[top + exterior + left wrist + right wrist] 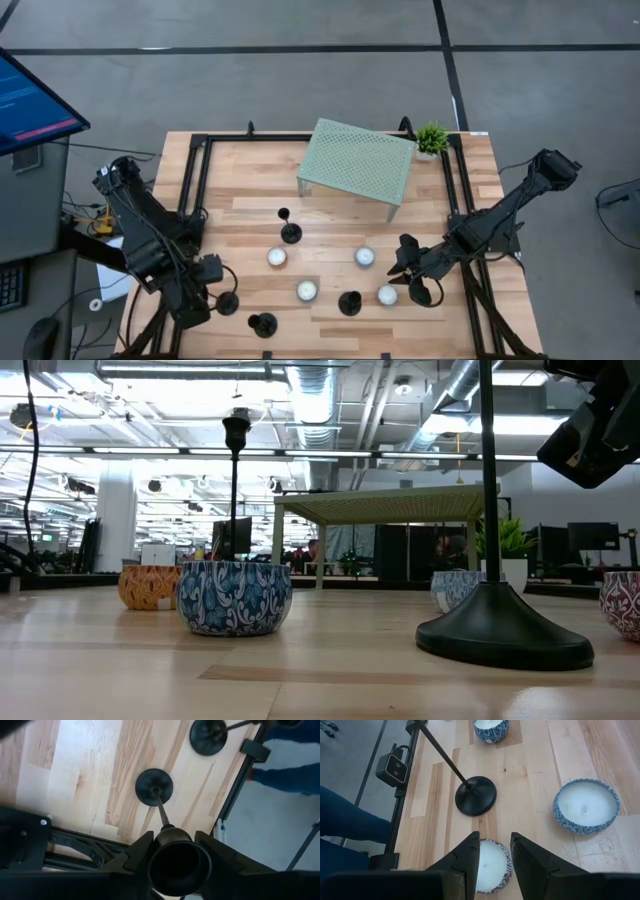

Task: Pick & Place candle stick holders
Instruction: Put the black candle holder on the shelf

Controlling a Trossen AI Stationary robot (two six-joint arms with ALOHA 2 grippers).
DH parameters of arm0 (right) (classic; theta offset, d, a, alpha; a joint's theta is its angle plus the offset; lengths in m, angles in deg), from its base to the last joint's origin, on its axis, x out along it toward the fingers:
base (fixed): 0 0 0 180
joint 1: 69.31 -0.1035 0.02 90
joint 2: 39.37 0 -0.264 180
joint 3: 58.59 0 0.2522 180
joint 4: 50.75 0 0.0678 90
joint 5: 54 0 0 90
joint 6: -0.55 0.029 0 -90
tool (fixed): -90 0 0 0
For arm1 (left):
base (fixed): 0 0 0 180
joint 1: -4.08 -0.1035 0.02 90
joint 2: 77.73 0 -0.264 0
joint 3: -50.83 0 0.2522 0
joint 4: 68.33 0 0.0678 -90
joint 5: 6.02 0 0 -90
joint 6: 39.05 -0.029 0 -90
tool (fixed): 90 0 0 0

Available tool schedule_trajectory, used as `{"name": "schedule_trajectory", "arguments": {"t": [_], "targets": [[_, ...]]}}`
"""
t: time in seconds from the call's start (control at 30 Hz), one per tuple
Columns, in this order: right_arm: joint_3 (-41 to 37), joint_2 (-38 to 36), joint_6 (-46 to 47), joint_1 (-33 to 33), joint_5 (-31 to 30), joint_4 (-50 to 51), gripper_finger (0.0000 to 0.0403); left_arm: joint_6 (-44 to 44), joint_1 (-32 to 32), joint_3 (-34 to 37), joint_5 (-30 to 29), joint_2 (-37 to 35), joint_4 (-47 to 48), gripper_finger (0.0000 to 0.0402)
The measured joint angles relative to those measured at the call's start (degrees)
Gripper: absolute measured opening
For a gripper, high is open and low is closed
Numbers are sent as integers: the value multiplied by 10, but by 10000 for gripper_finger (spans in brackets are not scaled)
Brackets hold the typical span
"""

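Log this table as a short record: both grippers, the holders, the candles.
left gripper: jaws closed around the cup top of a candle stick holder, near the table's front left corner
right gripper: jaws apart, empty, above a candle
other holders: three, standing free
candles in all: four
mesh stand: far side, beside a small plant

Open-plan office/lab: exposed ceiling ducts [300,390], monitors [590,538].

Green mesh stand [357,165], potted plant [432,138], candles [277,257].
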Motion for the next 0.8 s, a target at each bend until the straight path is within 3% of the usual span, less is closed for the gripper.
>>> {"name": "schedule_trajectory", "arguments": {"t": [0.43, 0.8], "targets": [[0, -1, 0, 7, 0, -34, 103, 37, -44, -51, -34, -20, 5, 130], [0, -55, -2, 74, 17, -101, 103, 25, -82, -135, -39, -20, 5, 132]]}}
